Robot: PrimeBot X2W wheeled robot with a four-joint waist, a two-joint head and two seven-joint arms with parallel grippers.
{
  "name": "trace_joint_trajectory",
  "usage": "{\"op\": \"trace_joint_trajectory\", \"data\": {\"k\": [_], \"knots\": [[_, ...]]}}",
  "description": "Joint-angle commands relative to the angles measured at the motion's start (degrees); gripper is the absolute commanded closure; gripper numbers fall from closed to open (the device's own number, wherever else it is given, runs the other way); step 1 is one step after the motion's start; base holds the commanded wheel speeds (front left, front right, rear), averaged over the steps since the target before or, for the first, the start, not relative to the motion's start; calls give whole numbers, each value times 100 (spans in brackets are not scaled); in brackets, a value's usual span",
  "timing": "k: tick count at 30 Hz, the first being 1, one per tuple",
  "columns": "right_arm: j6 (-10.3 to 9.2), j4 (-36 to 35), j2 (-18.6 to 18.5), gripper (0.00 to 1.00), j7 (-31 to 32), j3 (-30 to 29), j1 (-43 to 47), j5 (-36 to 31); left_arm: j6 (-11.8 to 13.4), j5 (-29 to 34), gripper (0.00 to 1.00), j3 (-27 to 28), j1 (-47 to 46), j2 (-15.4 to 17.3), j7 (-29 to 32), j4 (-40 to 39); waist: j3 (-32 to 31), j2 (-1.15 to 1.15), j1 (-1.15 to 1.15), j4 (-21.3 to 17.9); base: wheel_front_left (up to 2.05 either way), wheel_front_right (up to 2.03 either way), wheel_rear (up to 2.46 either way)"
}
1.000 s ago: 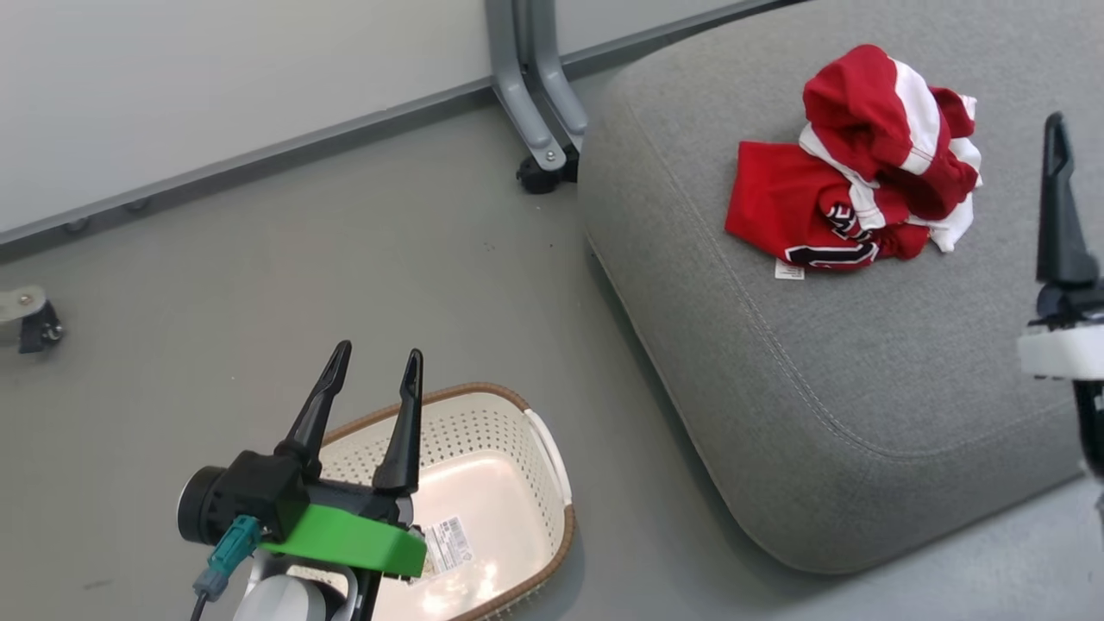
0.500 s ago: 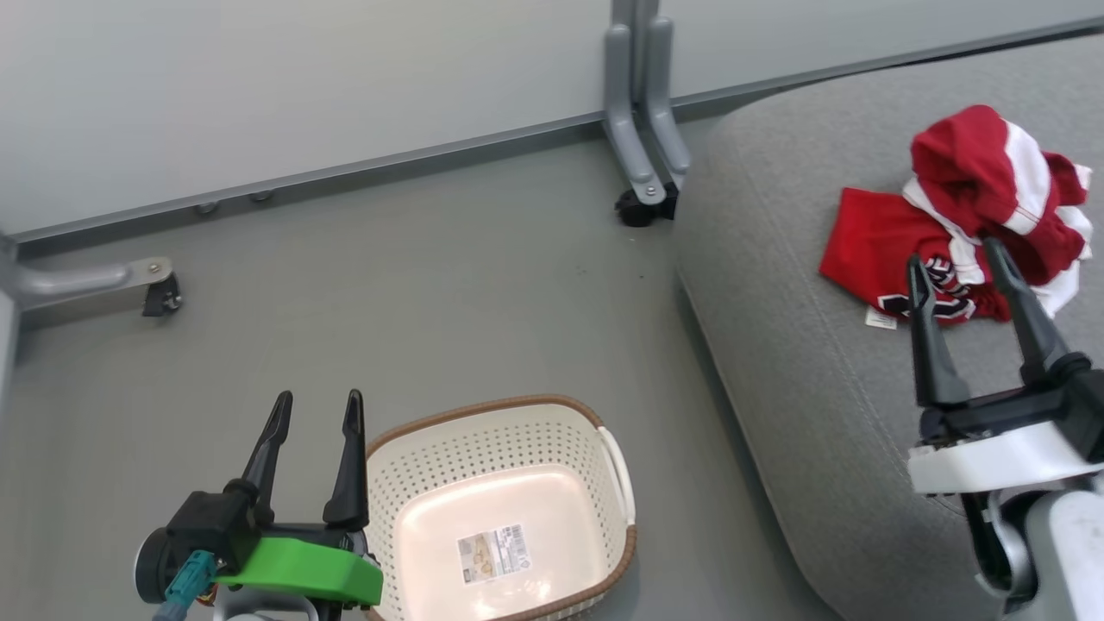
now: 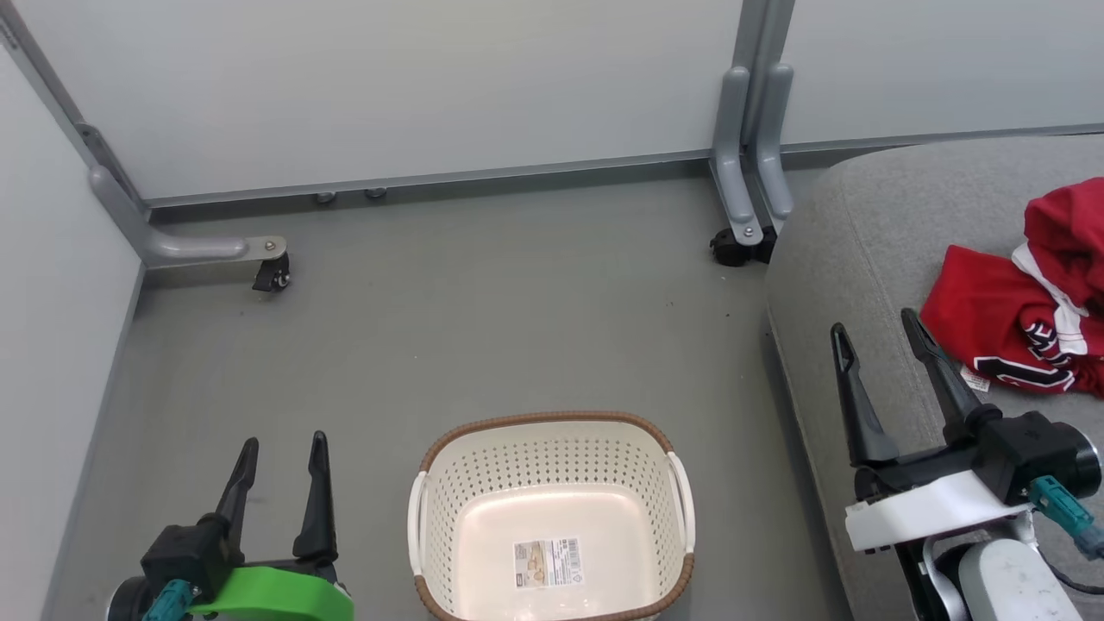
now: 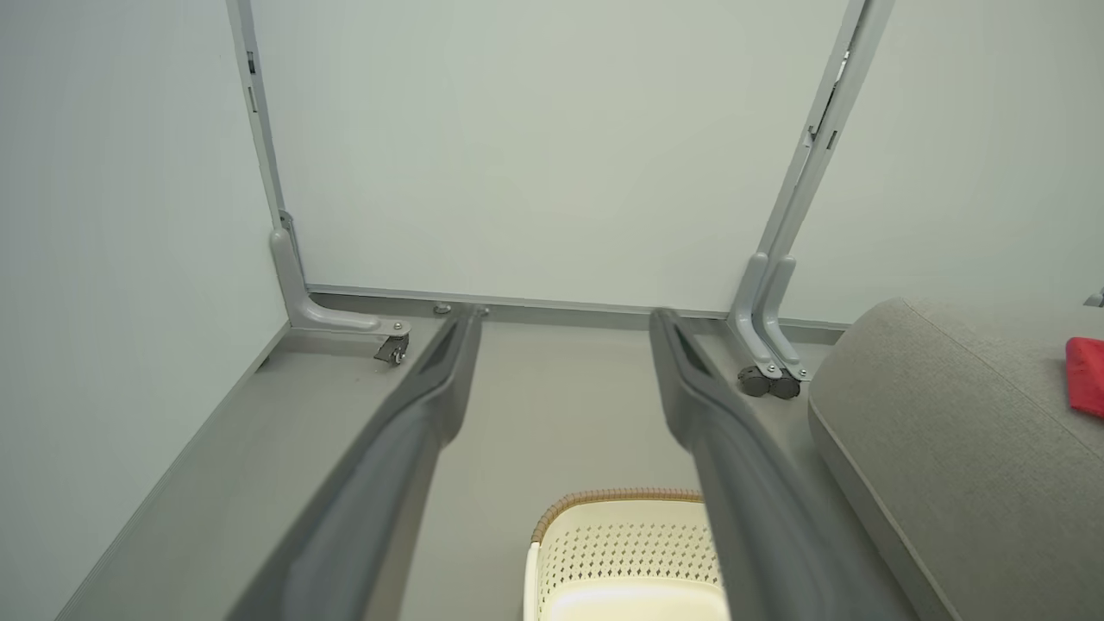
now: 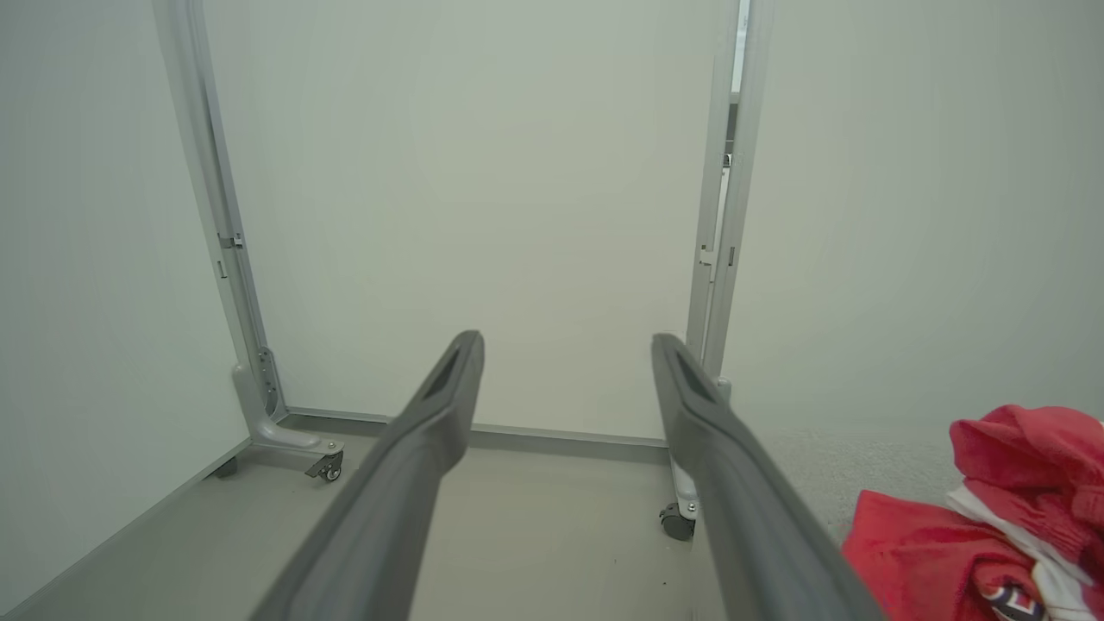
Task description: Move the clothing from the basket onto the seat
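The left gripper point(image 3: 284, 442) and right gripper point(image 3: 874, 323) both have fingers spread, holding nothing. The red clothing point(image 3: 992, 319) lies on the seat point(image 3: 845, 259), right of the right fingers; the basket point(image 3: 552, 418) stands between both pairs.

Clothing point(image 3: 1018, 332) red, white stripes, black-white lettering, partly cut off; basket point(image 3: 552, 457) cream, perforated, brown rim; seat point(image 3: 854, 241) grey; floor point(image 3: 483, 319) grey.
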Motion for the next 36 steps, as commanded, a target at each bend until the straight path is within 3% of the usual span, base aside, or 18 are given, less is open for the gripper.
{"op": "trace_joint_trajectory", "data": {"k": [1, 15, 18, 36], "knots": [[-11, 39, 22, 0, -17, 10, 109, -37, -15, -30, 0, 46, 72, 6, 0, -3, -89, 0, 0, 105, 0, 0, 0], [-11, 551, 70, 0, -17, 2, 175, 17, -15, -116, 0, 186, 142, 7, 0, -90, -75, 0, 0, 98, 0, 0, 0], [-11, 610, 77, 0, -17, 8, 151, 39, -15, -415, 0, 50, 173, 4, 0, 32, -75, 0, 0, 84, 0, 0, 0], [-11, 782, 66, 0, -17, 13, 122, 105, -15, -400, 0, 76, 166, 13, 0, 59, -76, 0, 0, -15, 0, 0, 0]]}}
